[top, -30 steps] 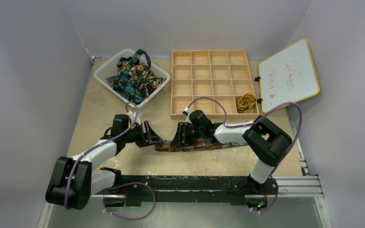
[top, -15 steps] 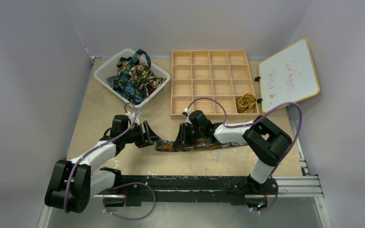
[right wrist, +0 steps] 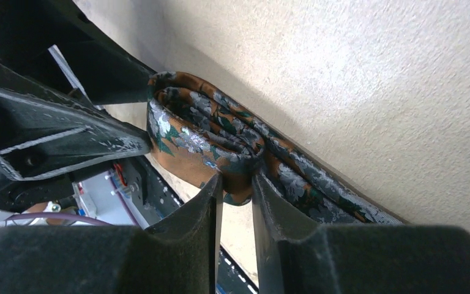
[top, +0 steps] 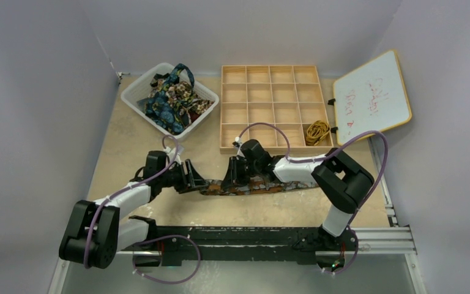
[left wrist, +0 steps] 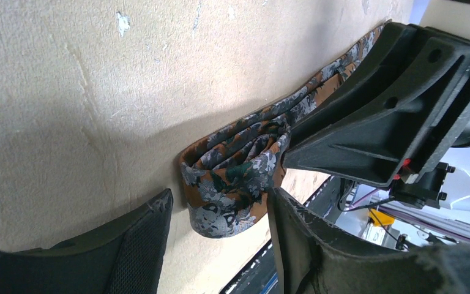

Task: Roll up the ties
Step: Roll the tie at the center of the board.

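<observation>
Table: one brown tie, end rolled.
Tray: one gold tie.
My right claw: pinching that roll.
My left claw: spread, straddling it.

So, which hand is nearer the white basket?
Left. The left hand is on the near side of the white basket; the right hand is further right, by the wooden tray.

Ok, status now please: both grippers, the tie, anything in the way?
Left gripper open, astride looped end of the tie. Right gripper shut on the tie beside it. Nothing blocks.
</observation>
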Available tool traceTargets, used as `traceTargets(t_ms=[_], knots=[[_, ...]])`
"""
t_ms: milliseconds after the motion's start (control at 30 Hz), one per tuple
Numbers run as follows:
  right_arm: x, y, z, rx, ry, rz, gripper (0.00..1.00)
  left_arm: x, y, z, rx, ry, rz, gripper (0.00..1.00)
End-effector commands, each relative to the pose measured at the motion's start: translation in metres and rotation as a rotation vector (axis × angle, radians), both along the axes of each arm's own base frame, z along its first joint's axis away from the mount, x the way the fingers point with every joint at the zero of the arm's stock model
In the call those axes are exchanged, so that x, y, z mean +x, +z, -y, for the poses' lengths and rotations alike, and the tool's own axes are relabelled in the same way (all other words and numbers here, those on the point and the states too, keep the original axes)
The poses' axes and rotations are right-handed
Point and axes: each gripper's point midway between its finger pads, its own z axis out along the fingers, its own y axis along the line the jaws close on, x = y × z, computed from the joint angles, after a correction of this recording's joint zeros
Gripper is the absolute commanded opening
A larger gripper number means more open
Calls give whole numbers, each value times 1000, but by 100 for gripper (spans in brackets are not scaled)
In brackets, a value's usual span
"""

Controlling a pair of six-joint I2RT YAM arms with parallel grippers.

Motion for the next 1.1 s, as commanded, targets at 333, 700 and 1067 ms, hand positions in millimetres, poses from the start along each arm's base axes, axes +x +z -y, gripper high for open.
traceTargets(t_ms=[333, 700, 1067], knots=[[9, -8, 0, -29, 3, 10, 27, -1, -2, 4, -25, -17, 26, 54], [9, -13, 2, -41, -8, 2, 23, -3, 2, 3, -28, -21, 50, 57], [2, -28, 7, -62, -9, -34, 18, 4, 6, 13, -95, -42, 50, 53]])
